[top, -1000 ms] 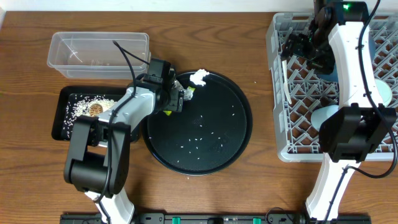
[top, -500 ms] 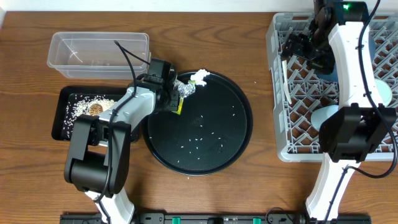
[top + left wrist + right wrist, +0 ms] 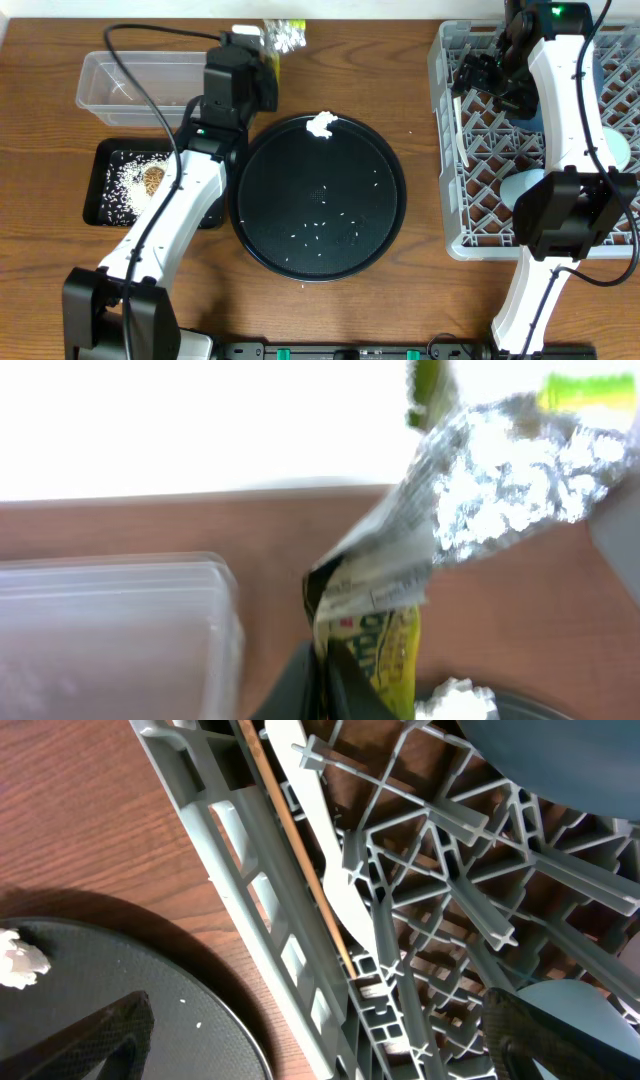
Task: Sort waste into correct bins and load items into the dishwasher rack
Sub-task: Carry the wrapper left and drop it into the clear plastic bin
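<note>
**A:** Left gripper (image 3: 263,48), state?

**B:** Jaws together, clamped on the small yellow wrapper (image 3: 385,645). The crumpled silver foil (image 3: 500,470) sticks out past the fingertips, joined to the wrapper's upper end (whether the fingers pinch the foil too, I cannot tell).

**A:** Position against the bins?

**B:** Overhead, the held bundle hangs off the table, just beside the far right corner of the clear plastic tub (image 3: 110,75) and not above it. The left wrist view agrees: the tub sits lower left and the wrapper is right of its rim. The shallow black tray (image 3: 100,180) lies nearer, below the tub, holding white rice grains (image 3: 125,180) and the brown food lump (image 3: 153,178).

**A:** Left on the round black tray (image 3: 395,190)?

**B:** Crumpled white tissue (image 3: 321,124) at its far rim, with scattered rice grains toward the near half. The tissue is well apart from the left gripper.

**A:** Right side?

**B:** Right gripper (image 3: 318,1020) has its jaws wide apart and holds nothing. It hovers over the left wall of the dishwasher rack (image 3: 450,60). The white spoon (image 3: 320,850) lies along that wall inside the rack, below the fingers and not touching them. The dark blue bowl (image 3: 560,760) and the pale mint bowl (image 3: 525,185) are in the rack.
</note>
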`<move>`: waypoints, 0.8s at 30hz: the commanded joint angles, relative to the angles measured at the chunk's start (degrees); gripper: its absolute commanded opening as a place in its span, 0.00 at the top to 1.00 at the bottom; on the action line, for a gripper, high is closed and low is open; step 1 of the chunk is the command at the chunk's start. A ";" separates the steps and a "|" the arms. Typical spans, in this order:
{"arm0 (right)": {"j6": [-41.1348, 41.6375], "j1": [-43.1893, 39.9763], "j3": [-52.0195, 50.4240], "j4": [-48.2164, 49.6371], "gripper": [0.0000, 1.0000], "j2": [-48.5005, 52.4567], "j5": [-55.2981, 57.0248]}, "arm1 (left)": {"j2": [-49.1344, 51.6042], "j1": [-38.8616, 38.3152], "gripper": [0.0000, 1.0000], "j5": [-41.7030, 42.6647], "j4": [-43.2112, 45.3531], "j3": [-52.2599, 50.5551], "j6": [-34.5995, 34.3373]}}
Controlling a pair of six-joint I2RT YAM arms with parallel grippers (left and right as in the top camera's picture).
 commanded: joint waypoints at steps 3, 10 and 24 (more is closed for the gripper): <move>-0.74 0.74 1.18 -0.02 0.01 -0.90 0.00 | 2.82 4.39 0.94 -10.32 3.58 0.20 -0.02; -0.74 0.74 1.18 -0.02 0.01 -0.90 0.00 | 7.89 12.17 0.94 -10.25 8.48 0.20 0.81; -0.74 0.74 1.18 -0.02 0.01 -0.90 0.02 | 9.92 16.06 0.04 -7.50 10.99 0.20 0.79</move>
